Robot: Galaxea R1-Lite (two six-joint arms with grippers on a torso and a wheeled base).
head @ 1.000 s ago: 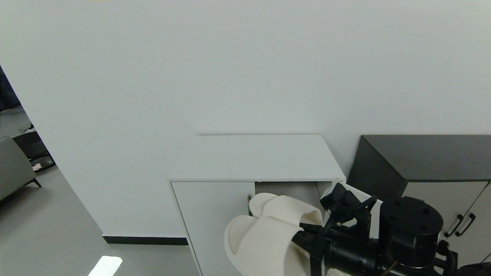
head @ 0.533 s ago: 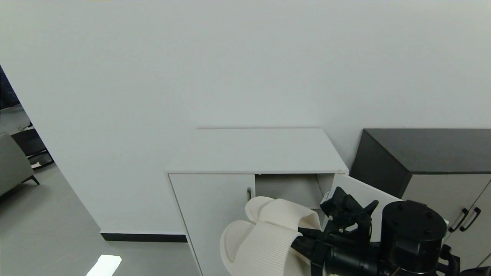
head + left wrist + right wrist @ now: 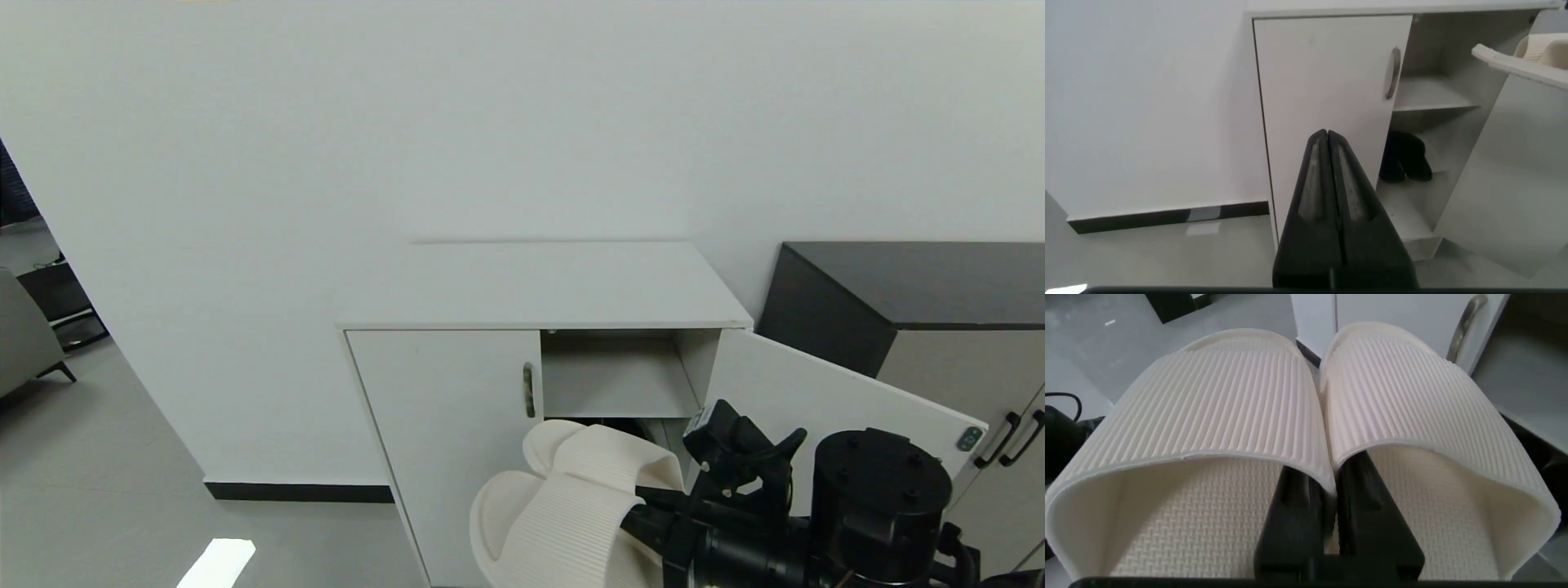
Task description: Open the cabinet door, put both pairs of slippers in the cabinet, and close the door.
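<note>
The right pincer point(image 3: 1333, 490) is pinching the cream slippers point(image 3: 1233, 400) as a pair. One black finger point(image 3: 1294, 527) sits inside each shoe, squeezing the touching inner walls together, so a single grip carries both with the toes pointing at the cabinet point(image 3: 539, 286). They hang in front of the cabinet's open half, not yet inside; I judge they are not yet lined up for a straight push inward. The open door point(image 3: 824, 408) is swung wide, leaving room for the arm, and the closed door point(image 3: 445, 408) flanks the opening. The left pincer point(image 3: 1327, 143) is pressed together on nothing, held low before the closed door, out of the way. On a lower shelf inside the cabinet sits a dark shape point(image 3: 1406, 157), probably the other pair, though it is too dim to be sure. From the head view the slippers hide the cabinet's lower shelves
</note>
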